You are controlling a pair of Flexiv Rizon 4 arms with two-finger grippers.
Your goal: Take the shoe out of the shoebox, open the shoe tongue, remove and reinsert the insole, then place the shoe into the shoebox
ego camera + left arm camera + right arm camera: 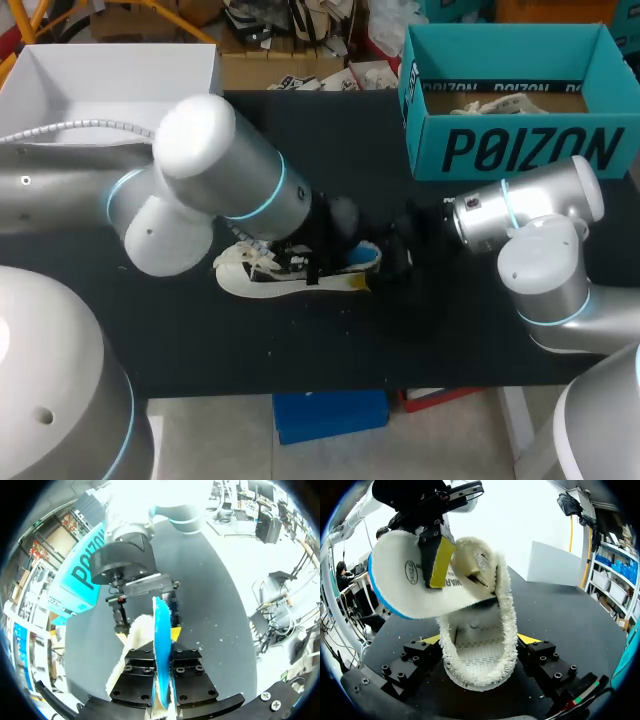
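Observation:
A cream shoe (262, 276) with a fluffy lining lies on the black table (200, 340). Its heel (479, 680) sits between the yellow-tipped fingers of my right gripper (480, 640), which press on it from both sides. My left gripper (161, 652) is shut on the blue-edged white insole (402, 587). The insole is lifted and tilted above the shoe opening, one end still near the inside of the shoe. From the left wrist view the insole (160, 630) shows edge-on. Ahead of it is my right gripper (147, 630).
The open teal shoebox (520, 150) stands at the back right of the table. A white box (105, 75) sits at the back left. Both arms meet over the table's middle, near the shoe.

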